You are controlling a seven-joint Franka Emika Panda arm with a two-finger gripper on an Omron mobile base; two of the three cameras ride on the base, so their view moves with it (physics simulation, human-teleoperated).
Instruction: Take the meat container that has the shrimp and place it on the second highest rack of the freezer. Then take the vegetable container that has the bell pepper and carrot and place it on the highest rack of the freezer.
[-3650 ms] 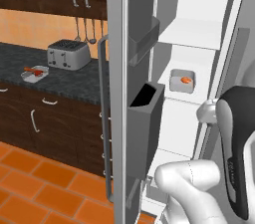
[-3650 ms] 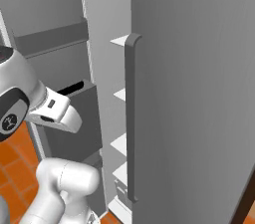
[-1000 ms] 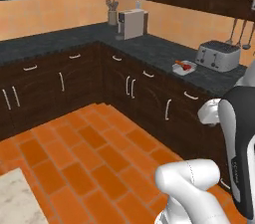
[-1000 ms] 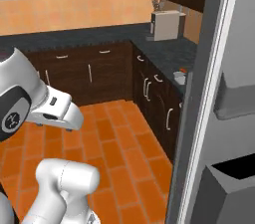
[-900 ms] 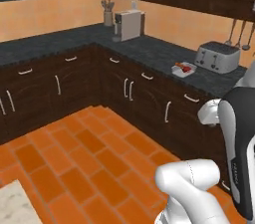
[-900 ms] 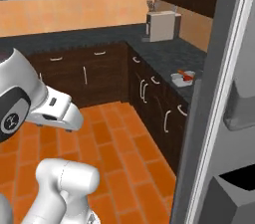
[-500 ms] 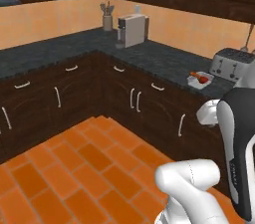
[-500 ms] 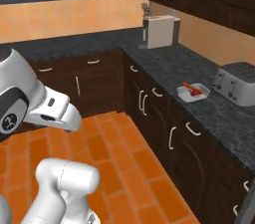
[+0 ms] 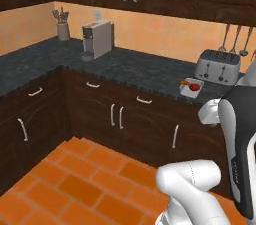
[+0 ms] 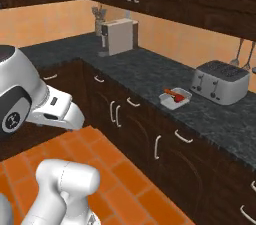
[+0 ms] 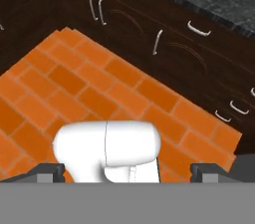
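**Gripper Open Above Floor, Tray on Counter**

The gripper (image 11: 127,170) was spread wide and held nothing, its tips over the orange tile floor (image 11: 74,83). The tray (image 10: 175,98) with the bell pepper (image 10: 178,98) and carrot (image 10: 171,92) sat on the dark counter (image 10: 150,76), just beside the toaster (image 10: 220,81).

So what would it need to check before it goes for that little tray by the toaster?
1. Vegetable container on the counter, beside the toaster: ok.
2. Bell pepper and carrot inside it: ok.
3. Jaws of the gripper open and holding nothing: ok.
4. Container within reach now: not ok, the floor lies between.
5. Freezer door open for the drop-off: cannot tell.
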